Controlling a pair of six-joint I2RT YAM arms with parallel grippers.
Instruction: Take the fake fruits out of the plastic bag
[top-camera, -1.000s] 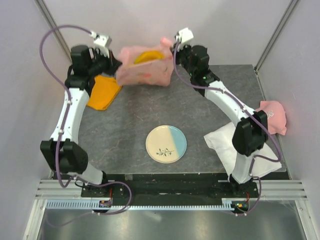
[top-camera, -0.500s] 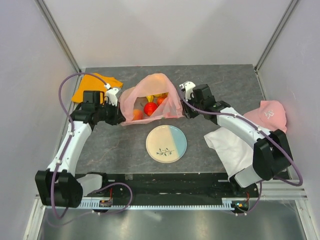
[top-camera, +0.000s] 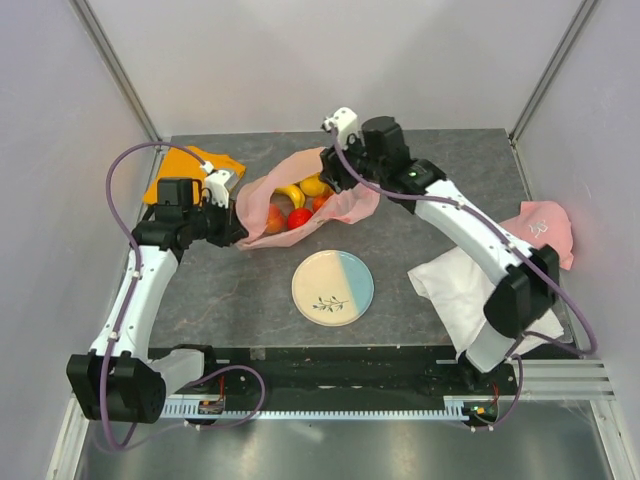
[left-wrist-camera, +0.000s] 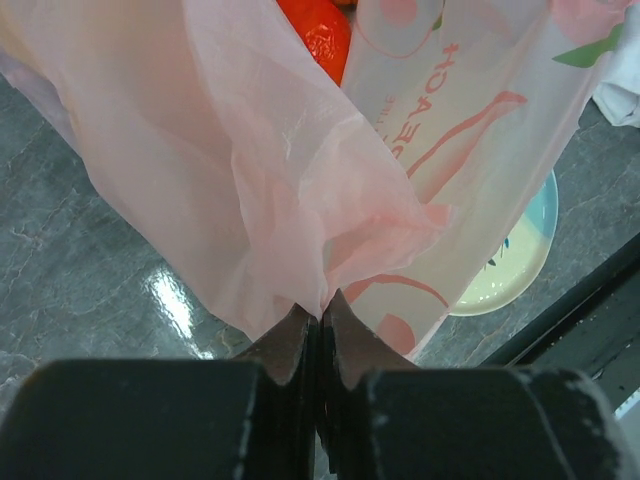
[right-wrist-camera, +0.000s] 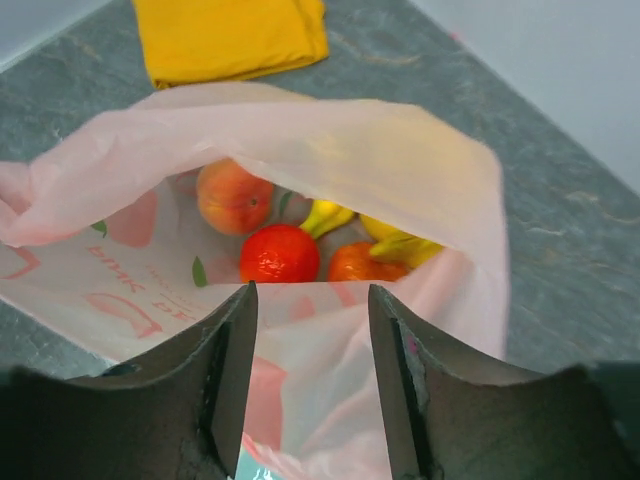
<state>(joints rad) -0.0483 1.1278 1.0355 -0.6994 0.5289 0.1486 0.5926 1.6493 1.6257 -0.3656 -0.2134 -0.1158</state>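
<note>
The plastic bag (top-camera: 345, 205), thin pink film with peach prints, lies on the table behind the plate with its mouth gaping. The fake fruits lie inside it: a yellow banana bunch (top-camera: 292, 192), a red piece (top-camera: 299, 218) and a peach piece (top-camera: 274, 217). My left gripper (top-camera: 238, 232) is at the bag's left edge, its jaws pinched shut on a fold of the film (left-wrist-camera: 320, 300). Over the bag's far rim my right gripper (top-camera: 325, 172) hangs open. Its wrist view looks down between the fingers (right-wrist-camera: 232, 370) at the red piece (right-wrist-camera: 280, 253), an orange piece (right-wrist-camera: 362, 262), the peach (right-wrist-camera: 233, 197) and the bananas (right-wrist-camera: 400, 240).
A cream and blue plate (top-camera: 333, 288) sits in front of the bag. A folded orange cloth (top-camera: 180, 162) lies at the back left. A white cloth (top-camera: 460, 285) and a pink cap (top-camera: 545, 228) are on the right side.
The bag came down from the raised position at the back to the table. My right gripper let go of its right side, opened and moved up over the far rim. The left keeps its pinch.
</note>
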